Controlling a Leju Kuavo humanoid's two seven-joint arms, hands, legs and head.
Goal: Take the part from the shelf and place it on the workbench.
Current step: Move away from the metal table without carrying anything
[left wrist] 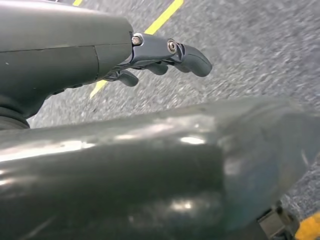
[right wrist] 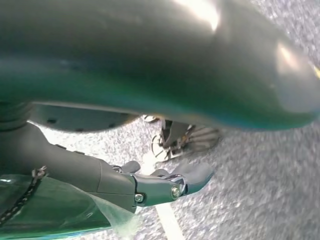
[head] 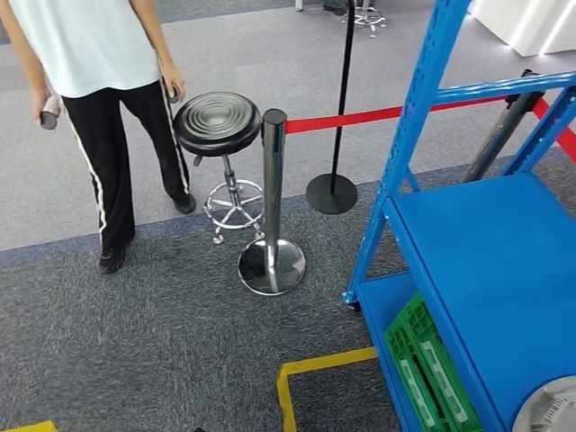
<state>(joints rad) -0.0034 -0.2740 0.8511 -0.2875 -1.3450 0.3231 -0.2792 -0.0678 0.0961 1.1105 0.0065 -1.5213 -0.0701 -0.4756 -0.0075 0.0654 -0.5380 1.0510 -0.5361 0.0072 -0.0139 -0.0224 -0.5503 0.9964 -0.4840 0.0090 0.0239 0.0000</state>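
Observation:
The part (head: 552, 409), a round silver-grey ribbed disc, lies on the middle board of the blue shelf (head: 496, 261) at the lower right corner of the head view, cut off by the picture's edge. In the left wrist view, my left hand (left wrist: 158, 52) hangs over grey carpet with its fingers stretched out and nothing in them. My right hand (right wrist: 151, 187) shows in the right wrist view, likewise over carpet, fingers loosely extended and holding nothing. Both hands are well away from the part.
A green crate (head: 427, 369) sits on the shelf's bottom board. A chrome stanchion (head: 273, 193) with a red belt (head: 353, 117) stands left of the shelf, a black stool (head: 217, 121) behind it. A person (head: 102, 72) stands at the far left. Yellow tape (head: 299, 373) marks the floor.

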